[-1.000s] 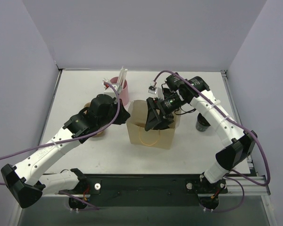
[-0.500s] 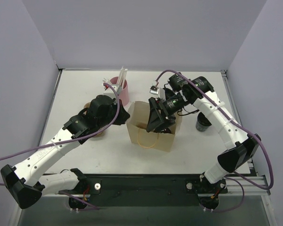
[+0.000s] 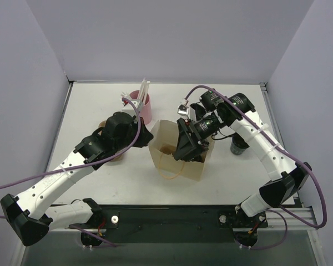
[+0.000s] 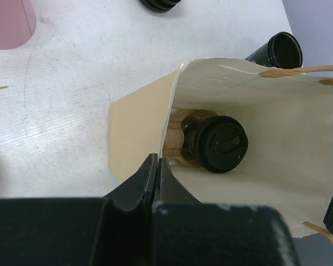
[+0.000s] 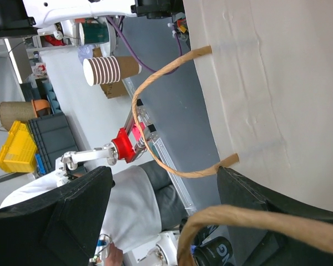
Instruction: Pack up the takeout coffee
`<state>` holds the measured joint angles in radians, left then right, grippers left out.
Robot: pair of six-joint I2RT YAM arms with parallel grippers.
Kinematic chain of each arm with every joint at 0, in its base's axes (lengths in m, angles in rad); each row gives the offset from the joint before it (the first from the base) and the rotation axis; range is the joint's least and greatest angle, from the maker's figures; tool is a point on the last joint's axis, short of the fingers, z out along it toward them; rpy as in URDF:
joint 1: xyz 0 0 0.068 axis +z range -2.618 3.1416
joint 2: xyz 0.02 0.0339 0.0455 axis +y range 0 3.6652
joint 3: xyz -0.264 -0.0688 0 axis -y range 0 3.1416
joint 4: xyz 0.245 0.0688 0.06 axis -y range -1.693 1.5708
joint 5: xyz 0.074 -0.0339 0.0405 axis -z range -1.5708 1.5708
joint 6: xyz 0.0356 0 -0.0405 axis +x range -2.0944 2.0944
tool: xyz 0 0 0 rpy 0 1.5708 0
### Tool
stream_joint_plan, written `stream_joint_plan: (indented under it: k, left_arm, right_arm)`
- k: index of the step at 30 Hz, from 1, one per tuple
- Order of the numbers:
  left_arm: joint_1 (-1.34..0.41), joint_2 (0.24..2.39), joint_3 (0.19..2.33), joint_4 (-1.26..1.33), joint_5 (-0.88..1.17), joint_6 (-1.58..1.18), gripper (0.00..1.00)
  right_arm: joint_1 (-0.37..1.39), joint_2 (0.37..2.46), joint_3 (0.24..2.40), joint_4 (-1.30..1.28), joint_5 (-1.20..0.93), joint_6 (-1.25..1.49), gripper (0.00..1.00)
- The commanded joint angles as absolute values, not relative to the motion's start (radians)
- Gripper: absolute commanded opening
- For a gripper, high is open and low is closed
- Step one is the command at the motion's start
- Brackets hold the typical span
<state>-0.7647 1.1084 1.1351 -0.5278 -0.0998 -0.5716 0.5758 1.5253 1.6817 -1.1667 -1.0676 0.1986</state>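
A tan paper bag (image 3: 176, 157) stands open at mid-table. In the left wrist view a coffee cup with a black lid (image 4: 216, 145) sits at the bottom of the paper bag (image 4: 266, 133), beside a brown cardboard piece (image 4: 176, 138). My left gripper (image 3: 149, 136) is shut on the bag's left rim; the paper edge runs into its closed jaws (image 4: 157, 162). My right gripper (image 3: 187, 148) reaches into the bag's mouth from the right and is open. In the right wrist view its fingers (image 5: 83, 194) stand wide apart by the bag wall (image 5: 277, 83), and a twine handle (image 5: 155, 149) loops between them.
A pink cup (image 3: 140, 105) holding white sticks stands behind the bag. A black cup (image 3: 238, 146) stands to the right of the bag. A brown object (image 3: 106, 138) lies partly under my left arm. Grey walls close in the table on three sides.
My right gripper has moved toward the near side inside the bag's mouth. The bag's near right side has shifted with it. The left gripper has kept its pinch on the rim.
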Motion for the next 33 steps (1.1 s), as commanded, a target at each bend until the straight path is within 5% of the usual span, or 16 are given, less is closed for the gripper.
stream_joint_plan:
  k: [1, 33]
  left_arm:
    - [-0.767, 1.094, 1.137, -0.483, -0.091, -0.561, 0.00]
    - [-0.765, 1.106, 1.151, -0.491, -0.083, -0.552, 0.00]
  right_arm:
    - [0.592, 1.485, 1.669, -1.227, -1.094, 0.209, 0.78]
    - [0.581, 1.542, 1.892, -1.316, -0.970, 0.236, 0.79]
